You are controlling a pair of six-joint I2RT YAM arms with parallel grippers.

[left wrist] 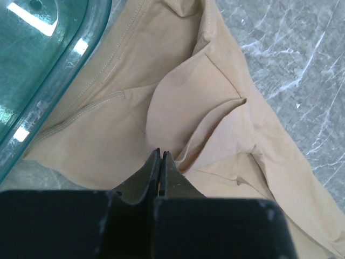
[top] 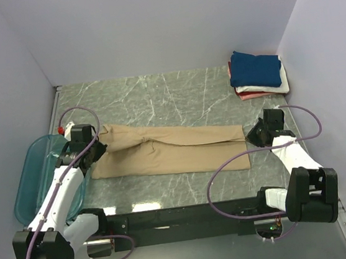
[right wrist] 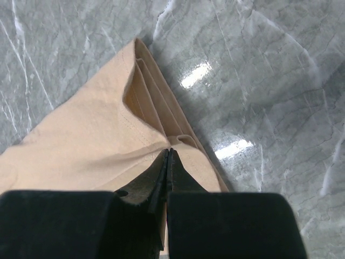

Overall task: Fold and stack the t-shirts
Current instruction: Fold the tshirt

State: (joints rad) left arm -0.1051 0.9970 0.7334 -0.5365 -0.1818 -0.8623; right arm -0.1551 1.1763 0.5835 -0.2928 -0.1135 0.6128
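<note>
- The tan t-shirt (top: 169,148) lies in a long, narrow strip across the middle of the marble table (top: 175,98), running left to right between your two arms.
- Your left gripper (left wrist: 161,154) has its fingers pressed together, pinching the shirt's left end where the creases converge.
- Your right gripper (right wrist: 168,151) is likewise clamped on the shirt, at the layered corner of the right end.
- On the left you have little room. The teal tub (top: 34,176) sits just beside the left arm, its rim touching or overlapping the shirt's edge, and the left wall (top: 6,92) stands close behind it.
- On the right, the wall (top: 327,55) runs near the right arm.
- Bare tabletop stretches behind the shirt toward the back wall.
- The folded stack sits in the far right corner, well apart from the tan shirt. The navy shirt (top: 255,70) is on top, with the white shirt (top: 283,79) and the pinkish red shirt (top: 247,94) showing beneath it.
- A purple cable (top: 227,167) loops over the shirt's near right corner.
- In both wrist views the black gripper body hides the cloth directly under it.
- A small red part (top: 58,128) by the left arm is too small to identify.
</note>
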